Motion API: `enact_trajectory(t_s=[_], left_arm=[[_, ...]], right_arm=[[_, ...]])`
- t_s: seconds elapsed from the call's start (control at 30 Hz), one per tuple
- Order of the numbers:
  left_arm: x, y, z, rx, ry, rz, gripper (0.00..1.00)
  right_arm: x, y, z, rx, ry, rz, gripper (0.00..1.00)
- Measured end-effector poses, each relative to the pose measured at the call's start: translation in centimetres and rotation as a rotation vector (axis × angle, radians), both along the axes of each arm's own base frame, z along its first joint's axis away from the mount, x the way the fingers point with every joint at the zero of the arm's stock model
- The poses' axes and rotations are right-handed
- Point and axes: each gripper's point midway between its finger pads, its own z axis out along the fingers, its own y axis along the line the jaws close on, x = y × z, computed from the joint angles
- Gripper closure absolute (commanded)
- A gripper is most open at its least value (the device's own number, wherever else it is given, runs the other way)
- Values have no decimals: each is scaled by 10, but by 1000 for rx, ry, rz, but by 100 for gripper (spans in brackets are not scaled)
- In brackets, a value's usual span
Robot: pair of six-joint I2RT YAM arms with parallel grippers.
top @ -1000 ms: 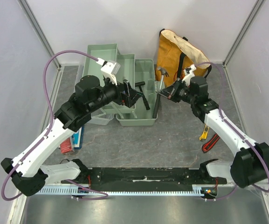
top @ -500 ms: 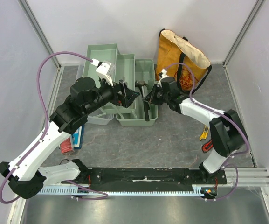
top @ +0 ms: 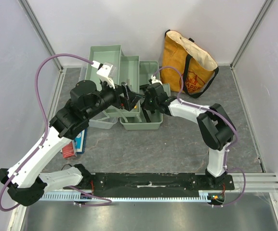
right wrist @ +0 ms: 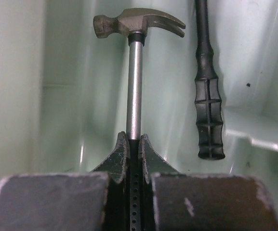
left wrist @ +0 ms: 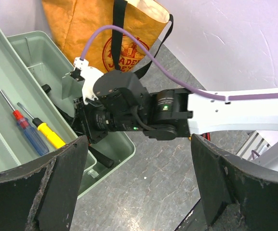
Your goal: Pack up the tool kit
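Two arms meet over the toolbox point(top: 105, 55) in the top view; it stands open at the far centre-left of the table point(top: 177, 139), trays stepped out to the left. The left gripper point(top: 131, 96) and right gripper point(top: 146, 100) sit just beside each other above the box and hide its middle. A mustard tote bag point(top: 189, 57) stands just right of the box; red and blue packets point(top: 69, 150) lie near the left arm. In the left wrist view, the left gripper point(left wrist: 139, 163) is spread wide and holds nothing; the right arm's wrist blocks the deep compartment, while a red-and-blue screwdriver point(left wrist: 25, 130) and a yellow-handled screwdriver point(left wrist: 49, 135) lie in a tray. In the right wrist view, the right gripper point(right wrist: 134, 144) is clamped on the hammer point(right wrist: 135, 86) inside the green compartment, and a black ribbed handle point(right wrist: 207, 106) lies beside it.
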Motion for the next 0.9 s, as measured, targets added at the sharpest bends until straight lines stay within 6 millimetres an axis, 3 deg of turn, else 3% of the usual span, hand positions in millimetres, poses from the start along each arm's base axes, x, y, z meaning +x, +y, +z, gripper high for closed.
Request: enact_trajectory(t_s=[0.17,0.37,0.53,0.63,0.73,0.9], left_arm=[[0,0,0,2,-1,0,8],[3,3,-2,11,0,21,8],[3,5,-4,20,6,31,8],[5,8,-6,27,10,49,9],[5,11,-10,42,23,62,10],[6,13,-7,44,23,75,10]], right_arm=[[13,3,-29,-29,20,-29,100],[33,14,-36,-7,-6,-57,99],[38,18,-32,15,-21,-63,69],[39,13,-30,-3,-26,-90,62],[37,5,-15,-28,-46,-116,61],[33,-13,49,-15,-149,-170,70]])
